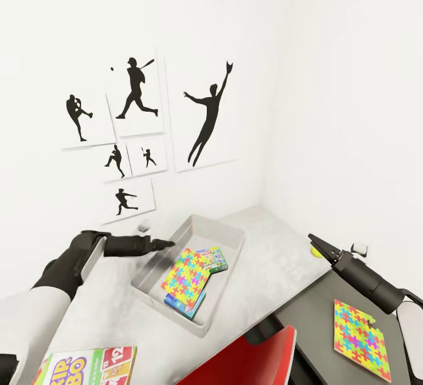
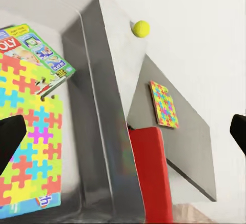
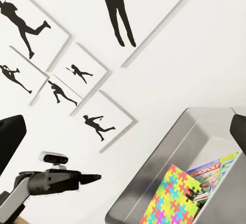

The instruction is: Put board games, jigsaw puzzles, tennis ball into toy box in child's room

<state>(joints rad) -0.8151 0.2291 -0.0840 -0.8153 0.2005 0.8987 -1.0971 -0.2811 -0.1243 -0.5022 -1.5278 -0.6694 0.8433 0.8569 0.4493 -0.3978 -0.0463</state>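
The grey toy box (image 1: 226, 233) stands on the pale table (image 1: 264, 291). Inside lie a jigsaw puzzle (image 1: 185, 273), a white-and-green board game (image 1: 216, 258) and a blue board game (image 1: 187, 307). My left gripper (image 1: 169, 244) hovers open over the box's near-left rim, empty. The SKIP-BO board game (image 1: 88, 367) lies at the table's near-left edge. A second jigsaw puzzle (image 1: 359, 338) rests on the lower dark section. The yellow tennis ball (image 1: 316, 251) sits by the wall, partly behind my open, empty right gripper (image 1: 322, 245). The left wrist view has the ball (image 2: 141, 28) and this puzzle (image 2: 164, 103) beyond the box wall (image 2: 97, 80).
A red chair (image 1: 247, 361) stands in front of the table, between box and dark section. White walls meet in a corner behind the table, with baseball silhouette pictures (image 1: 135, 94) on the left wall. The small white object (image 1: 359, 249) near the ball is the camera on my right arm.
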